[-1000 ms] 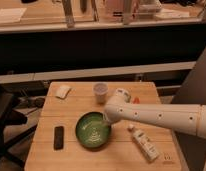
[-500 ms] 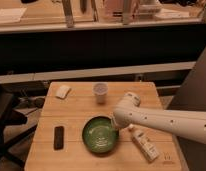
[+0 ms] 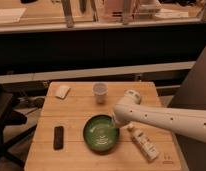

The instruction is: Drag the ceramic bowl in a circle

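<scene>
One tool [image 3: 115,127] in view, on the end of your white arm [image 3: 166,120], which comes in from the 3 o'clock side of the bench [image 3: 76,111]. The tool sits low at the 2 o'clock rim of the ceramic bowl [image 3: 100,135]. The wrist covers it, but it is shut; you cannot tell whether it is empty or pinching the rim.

Ceramic bowl: green, glossy, upright, pale swirl marks inside. It sits near the bench's 6 o'clock edge, close to centre.

Around the bowl:
- 12 o'clock: small pale cup [image 3: 100,92], upright, well apart from the bowl.
- 4 o'clock: white bottle [image 3: 145,144], lying on its side under the arm, near the bowl but apart from it.
- 9 o'clock: dark flat rectangular item [image 3: 58,137], apart from the bowl.
- 10 o'clock, far corner: pale flat packet [image 3: 62,91].
</scene>
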Robot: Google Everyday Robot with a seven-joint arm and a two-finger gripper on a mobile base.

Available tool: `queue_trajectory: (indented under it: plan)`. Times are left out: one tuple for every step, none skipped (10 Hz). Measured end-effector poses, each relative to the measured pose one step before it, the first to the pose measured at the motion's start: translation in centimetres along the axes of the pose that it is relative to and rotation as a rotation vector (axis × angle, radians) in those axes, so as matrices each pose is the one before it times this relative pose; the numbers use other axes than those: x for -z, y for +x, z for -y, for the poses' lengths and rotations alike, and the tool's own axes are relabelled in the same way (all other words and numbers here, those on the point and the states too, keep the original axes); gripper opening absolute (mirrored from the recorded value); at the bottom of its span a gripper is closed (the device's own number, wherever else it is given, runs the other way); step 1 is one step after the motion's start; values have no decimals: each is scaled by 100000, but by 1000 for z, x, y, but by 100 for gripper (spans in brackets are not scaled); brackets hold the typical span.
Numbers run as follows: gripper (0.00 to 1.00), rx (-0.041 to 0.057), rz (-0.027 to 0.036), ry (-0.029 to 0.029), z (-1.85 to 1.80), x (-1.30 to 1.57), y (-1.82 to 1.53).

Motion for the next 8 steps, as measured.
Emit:
queue_trajectory:
  plan:
    - [0,427,-216,-19,625,-14,344]
    - [0,666,230,-529,220,-32,207]
    - [0,383,-41,-40,-141,-2,29]
    - [0,288,-344,-164,-361,104,180]
    - [0,-199,-262,-241,-268,-24,294]
    - [0,240,-257,100,408,-24,519]
    - [0,33,35,163,503,-72,422]
    - [0,-53,-53,26,121,1,128]
